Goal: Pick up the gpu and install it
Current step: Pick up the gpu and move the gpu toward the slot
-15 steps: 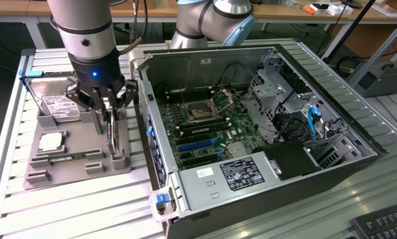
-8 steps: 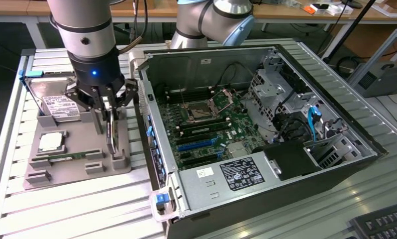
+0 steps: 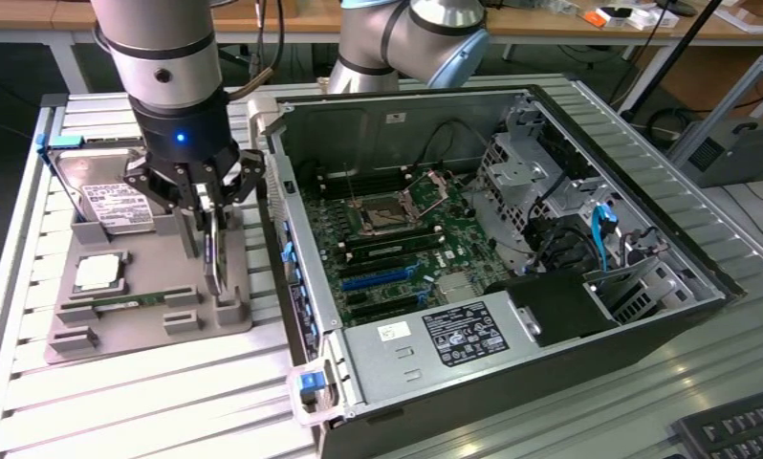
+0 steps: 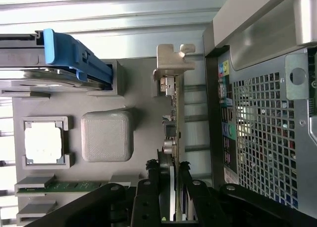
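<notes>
The gpu (image 3: 213,263) is a thin dark card with a silvery bracket. It stands on edge in a slot at the right side of the grey parts holder (image 3: 126,330), beside the open computer case (image 3: 484,239). My gripper (image 3: 208,210) comes down on it from above, its black fingers (image 3: 190,225) on either side of the card. In the wrist view the gripper (image 4: 169,168) is shut on the gpu (image 4: 173,118), pressing on both of its flat faces, and the card's metal bracket (image 4: 173,64) points away from me. Whether the card has risen out of its slot I cannot tell.
The holder also carries a hard drive (image 3: 107,201) with a blue clip, a processor chip (image 3: 98,273) and a green memory stick (image 3: 120,301). The case lies open with its motherboard and blue expansion slots (image 3: 375,277) exposed. Its perforated rear wall (image 4: 267,128) is close beside the card.
</notes>
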Available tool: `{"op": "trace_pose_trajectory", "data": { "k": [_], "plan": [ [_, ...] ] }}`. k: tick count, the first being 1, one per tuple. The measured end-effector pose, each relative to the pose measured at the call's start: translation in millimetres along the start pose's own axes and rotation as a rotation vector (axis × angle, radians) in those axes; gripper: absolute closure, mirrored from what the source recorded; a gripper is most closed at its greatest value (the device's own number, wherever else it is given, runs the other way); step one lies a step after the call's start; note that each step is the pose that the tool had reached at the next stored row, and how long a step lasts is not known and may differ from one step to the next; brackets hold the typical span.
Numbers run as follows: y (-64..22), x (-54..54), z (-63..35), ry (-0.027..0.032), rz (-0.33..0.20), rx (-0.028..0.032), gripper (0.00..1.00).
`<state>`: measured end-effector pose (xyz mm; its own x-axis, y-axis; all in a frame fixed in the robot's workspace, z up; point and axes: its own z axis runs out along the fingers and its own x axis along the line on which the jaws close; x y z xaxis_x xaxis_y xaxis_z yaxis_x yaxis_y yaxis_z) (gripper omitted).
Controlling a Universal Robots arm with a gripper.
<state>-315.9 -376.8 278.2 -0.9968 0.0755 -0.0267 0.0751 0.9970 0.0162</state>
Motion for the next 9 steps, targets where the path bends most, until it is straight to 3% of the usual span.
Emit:
{"op": "trace_pose_trajectory", "data": {
  "k": [9],
  "plan": [
    [0.1, -0.1, -3.8, 0.0000, 0.000, 0.0000, 0.73]
  ]
}}
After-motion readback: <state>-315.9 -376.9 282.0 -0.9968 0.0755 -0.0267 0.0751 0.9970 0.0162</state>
